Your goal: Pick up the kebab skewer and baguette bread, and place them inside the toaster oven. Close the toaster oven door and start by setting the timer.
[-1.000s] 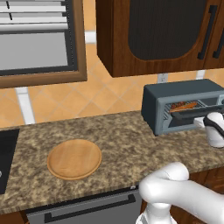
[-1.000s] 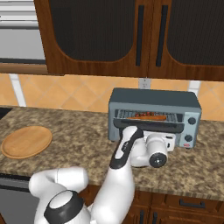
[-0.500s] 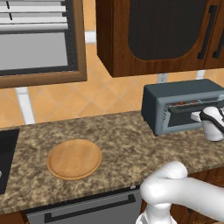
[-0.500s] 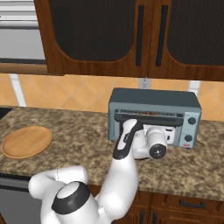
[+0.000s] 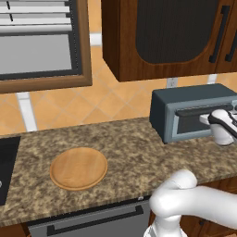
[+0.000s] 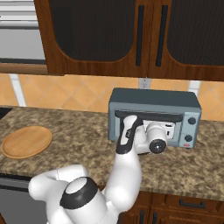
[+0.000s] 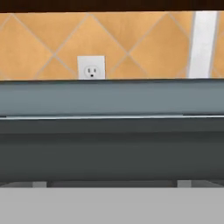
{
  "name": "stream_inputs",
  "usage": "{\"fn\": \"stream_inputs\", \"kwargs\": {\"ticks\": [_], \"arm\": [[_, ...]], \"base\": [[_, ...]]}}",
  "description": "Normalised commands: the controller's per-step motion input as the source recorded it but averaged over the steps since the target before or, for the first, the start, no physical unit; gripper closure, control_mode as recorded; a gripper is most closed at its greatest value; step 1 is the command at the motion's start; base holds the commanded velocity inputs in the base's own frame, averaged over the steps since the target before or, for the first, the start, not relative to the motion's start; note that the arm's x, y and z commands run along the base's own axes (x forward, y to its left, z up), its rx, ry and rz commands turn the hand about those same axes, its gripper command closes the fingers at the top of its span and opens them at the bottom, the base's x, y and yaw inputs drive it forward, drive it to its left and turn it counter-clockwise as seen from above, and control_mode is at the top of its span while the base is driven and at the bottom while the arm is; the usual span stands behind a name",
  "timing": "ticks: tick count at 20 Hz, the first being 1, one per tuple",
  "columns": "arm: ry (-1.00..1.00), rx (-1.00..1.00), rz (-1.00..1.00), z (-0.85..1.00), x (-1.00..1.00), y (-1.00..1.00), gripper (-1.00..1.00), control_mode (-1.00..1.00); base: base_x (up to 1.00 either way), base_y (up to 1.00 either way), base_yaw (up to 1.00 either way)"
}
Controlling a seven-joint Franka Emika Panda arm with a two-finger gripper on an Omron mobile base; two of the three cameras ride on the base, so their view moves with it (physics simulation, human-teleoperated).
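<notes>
The speckled brown granite counter (image 5: 125, 152) is stretching out below and to the left of the hand, and the dark wooden wall cabinets (image 6: 131, 35) are hanging above it. Directly ahead of the hand, the boxy grey-blue toaster oven (image 6: 153, 101) is standing on the counter with its dark-glass drop-down door (image 5: 196, 126) raised shut, so whatever is lying on the rack inside is being hidden; neither skewer nor loaf can be made out. The white robot arm (image 6: 127, 170) is reaching up to the door front and covering much of the glass in the right base view. The two-finger gripper (image 6: 169, 127) is pressing close against the door just under the dark handle bar (image 6: 148, 116); its fingertips are hard to make out, the jaws are standing spread wide, and nothing is being held. Far off to the hand's left, the round wooden plate (image 5: 78, 168) is lying flat. A small white wall outlet (image 7: 91, 68) is showing above the oven's top.
</notes>
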Motion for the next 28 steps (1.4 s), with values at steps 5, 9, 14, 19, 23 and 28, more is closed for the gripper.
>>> {"fn": "stream_inputs", "kwargs": {"ticks": [5,9,14,19,23,28], "arm": [[-0.02,0.00,0.00,0.00,0.26,0.14,-1.00,-1.00],[-0.01,0.00,0.00,0.01,0.06,-0.04,-1.00,-1.00],[0.00,0.00,0.00,0.25,-0.01,-0.28,-1.00,-1.00],[0.00,0.00,0.00,0.26,-0.09,-0.49,-1.00,-1.00],[0.00,0.00,0.00,0.43,-0.07,-0.49,-1.00,-1.00],[0.03,0.00,0.00,0.53,-0.42,-0.50,-1.00,-1.00]], "base": [[0.00,0.00,0.00],[0.00,0.00,0.00],[0.00,0.00,0.00],[0.00,0.00,0.00],[0.00,0.00,0.00],[0.00,0.00,0.00]]}}
